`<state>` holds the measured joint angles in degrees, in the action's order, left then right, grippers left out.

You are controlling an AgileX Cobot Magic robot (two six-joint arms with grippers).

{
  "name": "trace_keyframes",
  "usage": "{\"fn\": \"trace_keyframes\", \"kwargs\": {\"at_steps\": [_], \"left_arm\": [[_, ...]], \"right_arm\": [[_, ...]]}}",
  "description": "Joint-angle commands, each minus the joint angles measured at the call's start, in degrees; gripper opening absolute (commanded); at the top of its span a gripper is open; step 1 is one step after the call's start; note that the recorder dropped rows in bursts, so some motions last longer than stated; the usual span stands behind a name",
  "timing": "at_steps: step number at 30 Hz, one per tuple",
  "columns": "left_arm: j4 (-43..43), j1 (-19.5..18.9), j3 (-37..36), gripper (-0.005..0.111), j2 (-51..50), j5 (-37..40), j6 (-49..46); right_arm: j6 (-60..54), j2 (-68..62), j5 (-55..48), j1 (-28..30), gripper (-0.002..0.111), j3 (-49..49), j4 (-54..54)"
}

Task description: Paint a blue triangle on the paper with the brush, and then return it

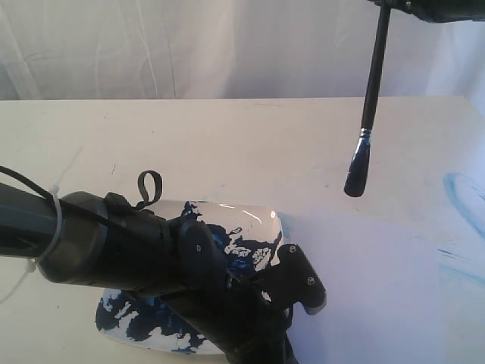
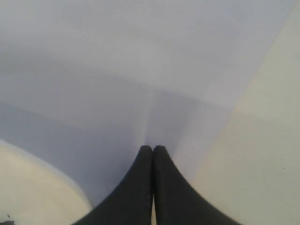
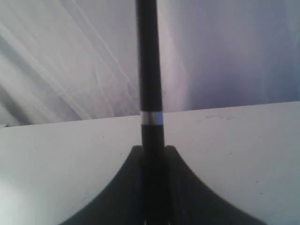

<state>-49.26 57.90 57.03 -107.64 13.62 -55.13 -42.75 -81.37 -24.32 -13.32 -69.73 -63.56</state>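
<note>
The black brush (image 1: 372, 91) hangs almost upright above the table, its blue-stained tip (image 1: 356, 178) down and clear of the surface. My right gripper (image 1: 394, 4), at the top edge of the exterior view, is shut on its handle; the right wrist view shows the shaft (image 3: 150, 70) clamped between the fingers (image 3: 133, 161). The white paper (image 1: 379, 288) lies at the right, below the tip. No dark blue triangle shows on it. My left gripper (image 1: 307, 292) is shut on nothing, its tips (image 2: 153, 149) low over the paper (image 2: 140, 70) beside the dish.
A white square dish (image 1: 254, 220) smeared with dark blue paint sits under my left arm (image 1: 114, 243). Faint light-blue curved smears (image 1: 462, 197) mark the right side. The cream table (image 1: 189, 136) runs back to a white curtain (image 1: 189, 45).
</note>
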Motion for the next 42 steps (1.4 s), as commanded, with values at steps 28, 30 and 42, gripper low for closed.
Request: {"fn": "trace_keyframes", "kwargs": {"at_steps": [28, 30, 42], "left_arm": [[1.4, 0.1, -1.0, 0.0, -0.3, -0.8, -0.1], [1.4, 0.1, -1.0, 0.0, -0.3, -0.8, -0.1], [1.4, 0.1, -1.0, 0.0, -0.3, -0.8, -0.1]], "right_arm": [[131.0, 4.3, 75.1, 3.3, 0.0, 10.6, 150.4], [128.5, 4.0, 81.1, 5.9, 0.0, 11.4, 149.0], [101.2, 3.8, 94.3, 11.1, 0.0, 29.5, 131.2]]}}
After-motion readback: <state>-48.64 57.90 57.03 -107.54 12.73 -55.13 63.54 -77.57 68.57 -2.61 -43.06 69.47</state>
